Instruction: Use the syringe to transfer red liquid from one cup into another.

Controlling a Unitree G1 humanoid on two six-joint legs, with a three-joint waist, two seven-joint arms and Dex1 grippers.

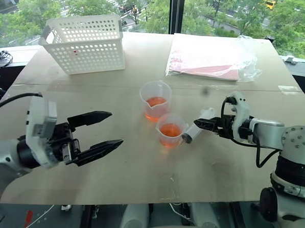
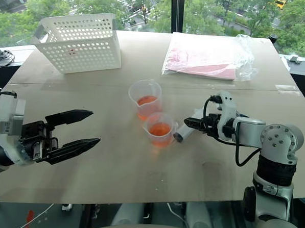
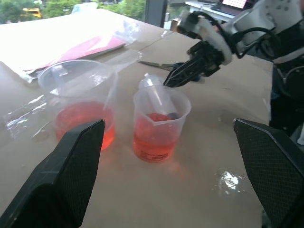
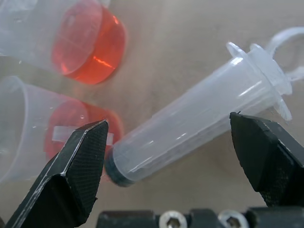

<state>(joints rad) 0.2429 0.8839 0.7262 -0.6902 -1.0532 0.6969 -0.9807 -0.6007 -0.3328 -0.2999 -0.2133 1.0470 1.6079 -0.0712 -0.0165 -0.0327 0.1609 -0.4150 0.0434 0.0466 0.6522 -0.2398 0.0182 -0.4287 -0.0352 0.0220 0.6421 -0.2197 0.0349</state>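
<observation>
1. We see a tan table (image 1: 139, 179) in front of a window, with two clear plastic cups standing close together near its middle.
2. The farther cup (image 1: 155, 100) and the nearer cup (image 1: 171, 130) each hold some red liquid (image 1: 170, 130).
3. The syringe (image 1: 198, 126) lies on the table just to the right of the nearer cup, its dark-sealed end toward that cup and its flanged end pointing away to the right.
4. Our right gripper (image 1: 200, 123) sits over the syringe, pointing toward the cups.
5. In the right wrist view its two black fingers (image 4: 71, 175) stand wide apart on either side of the syringe barrel (image 4: 199, 123); we cannot see them pressing on it, so nothing is in its hold.
6. Our left gripper (image 1: 108, 129) hovers above the table to the left of the cups, well apart from them, fingers spread wide and holding nothing.
7. In the left wrist view only the nearer cup sits between its open fingers (image 3: 66, 180), with the right gripper beyond it.
8. A white perforated basket (image 1: 87, 43) stands at the far left of the table.
9. A clear plastic bag with pink sheets (image 1: 209, 58) lies at the far right.
</observation>
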